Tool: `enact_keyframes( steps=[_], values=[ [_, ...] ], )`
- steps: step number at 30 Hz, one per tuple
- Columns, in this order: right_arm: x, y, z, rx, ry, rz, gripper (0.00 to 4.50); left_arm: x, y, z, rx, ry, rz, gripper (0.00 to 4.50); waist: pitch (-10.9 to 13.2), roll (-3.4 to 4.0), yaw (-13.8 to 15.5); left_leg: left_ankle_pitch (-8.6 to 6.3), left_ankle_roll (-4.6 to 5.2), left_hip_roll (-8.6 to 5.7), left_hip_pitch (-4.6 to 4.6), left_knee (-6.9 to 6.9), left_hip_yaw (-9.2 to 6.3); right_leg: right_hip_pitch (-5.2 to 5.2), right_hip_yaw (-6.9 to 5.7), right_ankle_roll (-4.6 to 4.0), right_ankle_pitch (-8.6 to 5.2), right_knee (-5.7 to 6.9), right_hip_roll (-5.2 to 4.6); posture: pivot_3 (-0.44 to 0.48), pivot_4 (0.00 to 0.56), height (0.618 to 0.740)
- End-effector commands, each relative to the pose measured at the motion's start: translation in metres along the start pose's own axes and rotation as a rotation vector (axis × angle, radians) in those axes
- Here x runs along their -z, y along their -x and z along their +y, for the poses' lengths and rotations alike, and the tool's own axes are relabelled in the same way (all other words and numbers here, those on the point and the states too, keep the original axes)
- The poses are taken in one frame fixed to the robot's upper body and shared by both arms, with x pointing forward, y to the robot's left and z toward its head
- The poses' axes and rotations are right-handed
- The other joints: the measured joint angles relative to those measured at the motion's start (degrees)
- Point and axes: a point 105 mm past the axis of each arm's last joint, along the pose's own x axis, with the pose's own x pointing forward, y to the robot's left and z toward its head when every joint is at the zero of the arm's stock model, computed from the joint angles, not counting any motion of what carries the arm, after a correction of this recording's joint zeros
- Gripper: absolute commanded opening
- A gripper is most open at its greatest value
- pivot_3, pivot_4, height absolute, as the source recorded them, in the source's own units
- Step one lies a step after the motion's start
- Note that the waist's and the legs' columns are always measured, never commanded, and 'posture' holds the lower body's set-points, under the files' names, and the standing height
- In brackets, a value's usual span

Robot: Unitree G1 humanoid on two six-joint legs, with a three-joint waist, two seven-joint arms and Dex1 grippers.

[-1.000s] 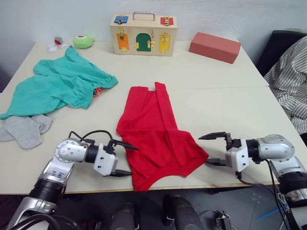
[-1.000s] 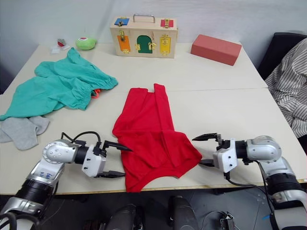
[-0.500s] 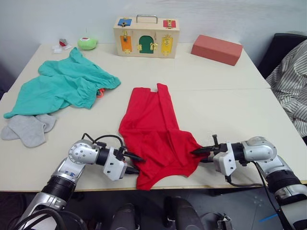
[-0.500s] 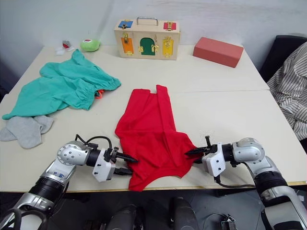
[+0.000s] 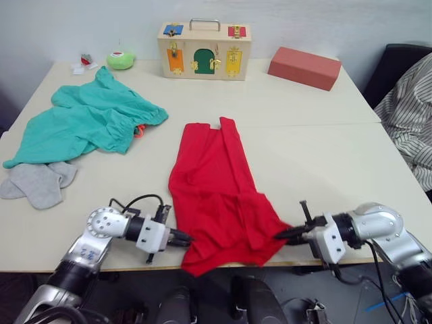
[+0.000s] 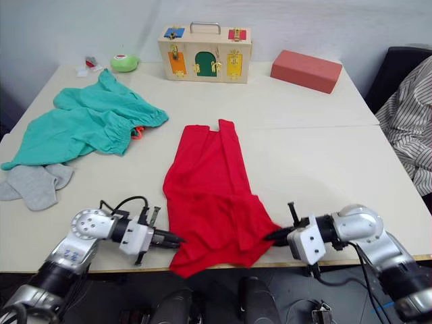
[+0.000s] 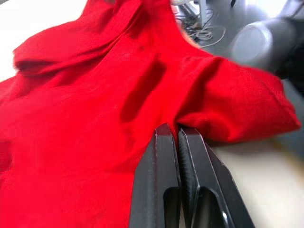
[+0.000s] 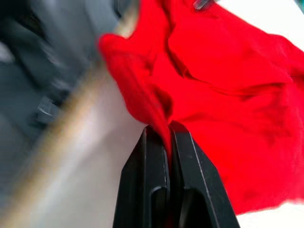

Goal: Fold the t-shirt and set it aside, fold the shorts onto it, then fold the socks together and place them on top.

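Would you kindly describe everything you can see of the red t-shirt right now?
The t-shirt is bright red cloth, folded lengthwise into a narrow strip on the table, creased and bunched at its near end, which slightly overhangs the table's front edge. The far end, toward the wooden box, shows a small notch. The left gripper and the right gripper are each shut on a near corner of its cloth. It lies apart from the other clothes.

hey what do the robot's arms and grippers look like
Both arms are silver-grey metal with rounded joint housings and black ribbed sections toward the body. Each wrist has a white boxy block, and loose black cables loop around it. The left gripper and right gripper each have two slim black fingers with pointed tips.
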Motion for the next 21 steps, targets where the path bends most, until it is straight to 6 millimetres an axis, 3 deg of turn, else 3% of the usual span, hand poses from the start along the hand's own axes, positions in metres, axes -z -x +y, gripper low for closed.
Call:
enact_keyframes(
  steps=[1, 6, 13, 18, 21],
  values=[
    [-0.027, -0.001, 0.006, -0.058, -0.083, -0.035, 0.00, -0.010, 0.013, -0.008, 0.006, 0.009, -0.024, 0.03, 0.0, 0.00, 0.0, -0.06, 0.02, 0.02, 0.00, 0.00, -0.04, 0.03, -0.03, -0.01, 0.00, -0.03, 0.00, 0.000, 0.150, 0.740],
    [-0.035, -0.008, 0.028, -0.137, -0.210, -0.007, 0.00, -0.015, 0.018, -0.018, 0.022, 0.036, -0.023, 0.03, 0.0, 0.00, 0.7, -0.36, 0.13, 0.00, -0.07, 0.06, -0.14, 0.05, -0.09, -0.02, -0.01, -0.08, -0.01, 0.000, 0.150, 0.740],
    [-0.046, -0.003, 0.032, -0.186, -0.320, 0.007, 0.00, -0.025, 0.024, -0.030, 0.079, 0.104, -0.017, 0.03, 0.0, -0.01, 1.4, -0.15, 0.05, 0.02, -0.47, 0.14, -0.22, -0.22, -0.22, -0.06, -0.03, -0.12, 0.06, 0.000, 0.150, 0.740],
    [-0.066, 0.001, 0.013, -0.139, -0.393, -0.064, 0.00, -0.040, 0.029, -0.023, 0.041, 0.225, -0.067, 0.03, 0.0, -0.03, 1.4, -0.28, 0.28, 0.03, -0.49, 0.14, -0.30, -0.19, -0.27, -0.06, -0.04, -0.16, 0.06, 0.000, 0.150, 0.740],
    [-0.071, 0.008, -0.013, -0.064, -0.401, -0.097, 0.00, -0.044, 0.038, -0.006, -0.021, 0.345, -0.087, 0.03, 0.0, -0.04, 1.3, -0.25, 0.29, 0.04, -0.48, 0.15, -0.35, -0.17, -0.28, -0.06, -0.04, -0.15, 0.08, 0.000, 0.150, 0.740]
  ],
)
